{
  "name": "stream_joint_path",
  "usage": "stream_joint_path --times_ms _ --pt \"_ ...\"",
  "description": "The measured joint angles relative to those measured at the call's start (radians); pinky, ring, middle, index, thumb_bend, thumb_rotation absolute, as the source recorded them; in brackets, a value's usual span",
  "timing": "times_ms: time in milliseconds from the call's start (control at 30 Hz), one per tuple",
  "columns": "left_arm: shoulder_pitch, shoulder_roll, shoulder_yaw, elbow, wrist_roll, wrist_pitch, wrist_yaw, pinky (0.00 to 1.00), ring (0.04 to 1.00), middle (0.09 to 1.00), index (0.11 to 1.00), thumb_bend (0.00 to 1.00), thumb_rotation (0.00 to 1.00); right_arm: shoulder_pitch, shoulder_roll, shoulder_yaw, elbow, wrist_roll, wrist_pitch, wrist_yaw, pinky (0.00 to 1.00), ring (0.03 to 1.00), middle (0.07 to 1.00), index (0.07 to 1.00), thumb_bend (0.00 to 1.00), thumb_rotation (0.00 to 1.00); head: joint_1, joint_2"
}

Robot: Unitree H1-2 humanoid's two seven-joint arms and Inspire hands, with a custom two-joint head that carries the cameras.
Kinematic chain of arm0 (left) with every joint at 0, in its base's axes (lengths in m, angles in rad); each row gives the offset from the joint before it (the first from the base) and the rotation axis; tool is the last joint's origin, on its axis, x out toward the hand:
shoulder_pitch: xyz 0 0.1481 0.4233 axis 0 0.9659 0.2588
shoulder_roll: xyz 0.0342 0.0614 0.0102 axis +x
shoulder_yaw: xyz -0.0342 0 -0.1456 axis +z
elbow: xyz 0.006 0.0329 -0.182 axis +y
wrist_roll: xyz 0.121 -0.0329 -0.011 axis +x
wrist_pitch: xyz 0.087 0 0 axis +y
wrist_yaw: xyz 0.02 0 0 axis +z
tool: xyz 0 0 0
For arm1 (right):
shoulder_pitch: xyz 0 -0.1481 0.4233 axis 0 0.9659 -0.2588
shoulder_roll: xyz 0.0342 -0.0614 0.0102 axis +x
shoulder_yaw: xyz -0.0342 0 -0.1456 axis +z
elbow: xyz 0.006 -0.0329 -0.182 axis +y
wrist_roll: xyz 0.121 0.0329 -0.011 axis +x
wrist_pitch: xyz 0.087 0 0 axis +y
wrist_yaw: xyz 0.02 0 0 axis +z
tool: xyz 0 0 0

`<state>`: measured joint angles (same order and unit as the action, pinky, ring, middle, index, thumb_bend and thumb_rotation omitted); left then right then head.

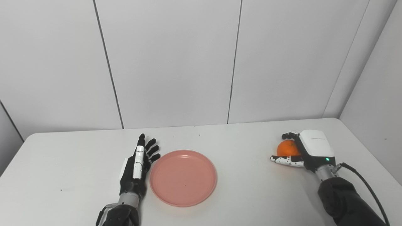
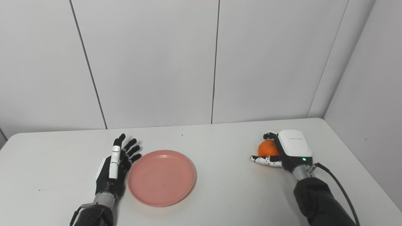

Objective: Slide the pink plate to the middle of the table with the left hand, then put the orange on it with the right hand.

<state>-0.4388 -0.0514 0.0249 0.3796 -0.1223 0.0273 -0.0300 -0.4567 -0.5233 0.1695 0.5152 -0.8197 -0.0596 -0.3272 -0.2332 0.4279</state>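
While the plate (image 1: 183, 178) sits mid-counter (image 1: 238, 194), left robot hand (image 1: 138, 166) at its 9 o'clock, fingers spread beside the rim, right robot hand (image 1: 303, 150) at 3 o'clock, cupped around the orange (image 1: 287, 148).

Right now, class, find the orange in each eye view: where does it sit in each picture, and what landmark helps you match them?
Left eye view: orange at right of centre, cupped in the right hand.
Right eye view: orange nearer the centre, in the same hand.
Shared landmark: the pink plate to its left on the table.
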Motion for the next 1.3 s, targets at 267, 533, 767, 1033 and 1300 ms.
stream_joint_path --times_ms 267,533,767,1033,1300 --pt "-0.003 -0.002 -0.007 0.005 0.000 0.000 0.008 0.82 0.872 0.904 1.000 0.64 0.98 -0.008 0.004 0.017 0.049 0.032 -0.072 -0.063 0.19 0.235 0.319 0.341 0.61 0.44 0.012 -0.018" --pt "0.004 -0.014 -0.008 -0.008 0.000 0.004 0.015 0.83 0.878 0.902 1.000 0.64 0.97 -0.010 0.005 0.030 0.069 0.033 -0.214 -0.174 0.16 0.207 0.292 0.310 0.58 0.40 0.023 -0.018" --pt "0.011 -0.013 -0.008 -0.017 0.000 0.005 0.014 0.83 0.876 0.901 1.000 0.64 0.98 -0.010 0.005 0.030 0.048 0.025 -0.217 -0.183 0.17 0.220 0.310 0.331 0.59 0.41 0.015 -0.021" --pt "0.010 -0.012 -0.007 -0.015 0.000 0.005 0.014 0.83 0.869 0.902 1.000 0.66 0.98 -0.011 0.004 0.029 0.029 0.025 -0.217 -0.183 0.17 0.222 0.304 0.320 0.58 0.40 0.026 -0.034" --pt "0.011 -0.017 -0.011 -0.015 0.013 0.004 0.017 0.82 0.867 0.892 1.000 0.65 0.97 -0.007 -0.018 0.019 -0.102 0.035 -0.218 -0.152 0.18 0.225 0.315 0.342 0.59 0.38 0.060 -0.032"
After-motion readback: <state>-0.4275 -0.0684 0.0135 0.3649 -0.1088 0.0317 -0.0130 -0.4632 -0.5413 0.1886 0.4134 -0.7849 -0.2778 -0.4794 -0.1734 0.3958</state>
